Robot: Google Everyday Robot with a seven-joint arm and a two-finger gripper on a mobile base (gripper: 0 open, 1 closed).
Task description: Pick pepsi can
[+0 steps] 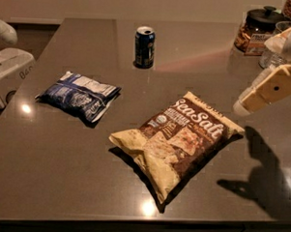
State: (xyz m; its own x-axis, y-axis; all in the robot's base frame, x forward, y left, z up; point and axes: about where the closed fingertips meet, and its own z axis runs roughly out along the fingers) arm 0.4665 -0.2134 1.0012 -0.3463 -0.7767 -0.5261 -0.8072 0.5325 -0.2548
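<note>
Camera view, from above one long side of a dark table: we see its near edge running along the bottom and its left edge slanting up toward the far corner. The widest bare stretches lie along the near edge, at the left, and across the far middle around the pepsi can.

The can stands upright toward the far side, alone, well apart from both bags. It is a dark blue metal cylinder with a silver top rim.

The tabletop is smooth and glossy, with small bright glints on it.

A flat blue-and-white snack bag lies crinkled at the left. A larger tan and brown chip bag marked "Sea Salt" lies puffed and diagonal near the middle.

At the far right corner stands a clear jar with a black lid, holding brown pieces.

The gripper, cream-coloured and blocky, hangs above the table at the right edge, just beside the chip bag's upper corner and far from the can. It holds nothing we can see; it is open.
</note>
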